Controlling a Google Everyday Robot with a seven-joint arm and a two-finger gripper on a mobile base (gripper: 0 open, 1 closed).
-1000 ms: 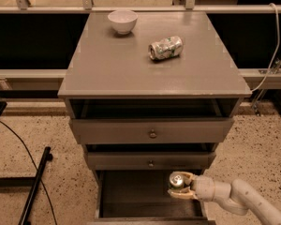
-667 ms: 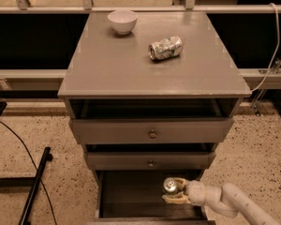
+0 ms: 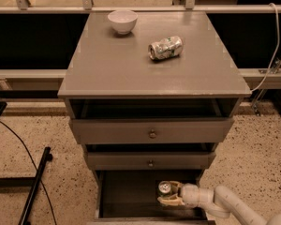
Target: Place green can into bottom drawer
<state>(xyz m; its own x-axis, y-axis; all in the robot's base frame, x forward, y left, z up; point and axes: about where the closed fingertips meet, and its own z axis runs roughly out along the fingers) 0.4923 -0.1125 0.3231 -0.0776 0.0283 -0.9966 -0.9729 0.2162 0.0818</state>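
Note:
The green can [image 3: 164,188] shows its silver top and stands upright inside the open bottom drawer [image 3: 124,198] of the grey cabinet, right of the drawer's middle. My gripper [image 3: 170,196] reaches in from the lower right on its pale arm [image 3: 225,203] and is shut on the can, with the fingers [image 3: 169,201] around its body. The can's lower part is hidden in the dark drawer interior, so I cannot tell whether it rests on the drawer floor.
A paler dented can [image 3: 166,48] lies on its side on the cabinet top [image 3: 131,74], and a white bowl [image 3: 122,21] stands at the back. The two upper drawers with round knobs [image 3: 152,134] stand slightly pulled out. A black pole [image 3: 35,186] and cable lie on the floor at left.
My gripper has moved left and a little lower with the can, further over the inside of the bottom drawer. The things on the cabinet top have not moved.

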